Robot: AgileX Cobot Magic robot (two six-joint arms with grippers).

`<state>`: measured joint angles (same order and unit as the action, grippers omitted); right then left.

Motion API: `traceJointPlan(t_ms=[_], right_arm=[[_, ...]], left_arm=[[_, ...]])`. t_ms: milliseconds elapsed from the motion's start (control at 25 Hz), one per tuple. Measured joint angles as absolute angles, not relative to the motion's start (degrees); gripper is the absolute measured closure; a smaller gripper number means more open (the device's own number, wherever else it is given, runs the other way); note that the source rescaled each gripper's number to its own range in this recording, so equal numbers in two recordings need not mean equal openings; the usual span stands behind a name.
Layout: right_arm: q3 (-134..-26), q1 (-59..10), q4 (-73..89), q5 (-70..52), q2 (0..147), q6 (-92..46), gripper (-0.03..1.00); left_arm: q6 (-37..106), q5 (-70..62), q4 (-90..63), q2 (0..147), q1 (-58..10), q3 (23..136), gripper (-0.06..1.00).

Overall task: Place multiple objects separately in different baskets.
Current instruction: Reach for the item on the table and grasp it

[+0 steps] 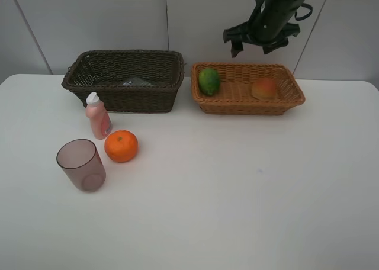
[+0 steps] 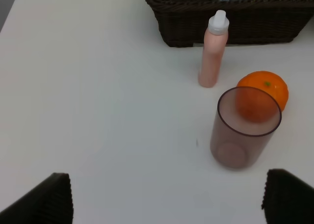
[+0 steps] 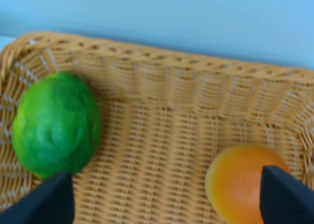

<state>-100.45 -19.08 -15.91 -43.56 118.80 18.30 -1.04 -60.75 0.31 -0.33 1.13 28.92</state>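
Note:
The light tan basket (image 1: pixel 249 107) holds the green lime (image 1: pixel 209 80) at its left end and the red-orange peach (image 1: pixel 265 88) towards its right. My right gripper (image 1: pixel 256 45) hangs open above this basket with nothing in it. In its wrist view the lime (image 3: pixel 56 123) and peach (image 3: pixel 240 182) lie below the spread fingertips (image 3: pixel 49 199). The pink bottle (image 1: pixel 98 117), the orange (image 1: pixel 121 146) and the mauve cup (image 1: pixel 82 164) stand on the table in front of the dark basket (image 1: pixel 121 98). A flat grey thing lies inside that basket. My left gripper (image 2: pixel 167 199) is open, short of the cup (image 2: pixel 240 140).
The white table (image 1: pixel 237 193) runs wide in front of both baskets. A pale wall stands close behind them. My left arm does not show in the exterior high view.

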Motion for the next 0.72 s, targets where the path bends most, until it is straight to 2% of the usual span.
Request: traceJointPlan(t_ms=[120,360,720], right_arm=[[-100.45,-19.08,-15.91,-44.53,117.65,17.50,0.09],[-99.90,-19.08,-17.69,-46.82,111.73,17.31,0.09],[-80.58,-17.91,-21.06,-43.90,93.58,15.87,0.09]], left_arm=[[-1.04,-60.75,0.31,-0.33,1.13,28.92,-0.06],[-1.04,-60.75,0.31,-0.33,1.13,28.92,-0.06],[-1.04,-60.75,0.31,-0.33,1.13,28.92,-0.06]])
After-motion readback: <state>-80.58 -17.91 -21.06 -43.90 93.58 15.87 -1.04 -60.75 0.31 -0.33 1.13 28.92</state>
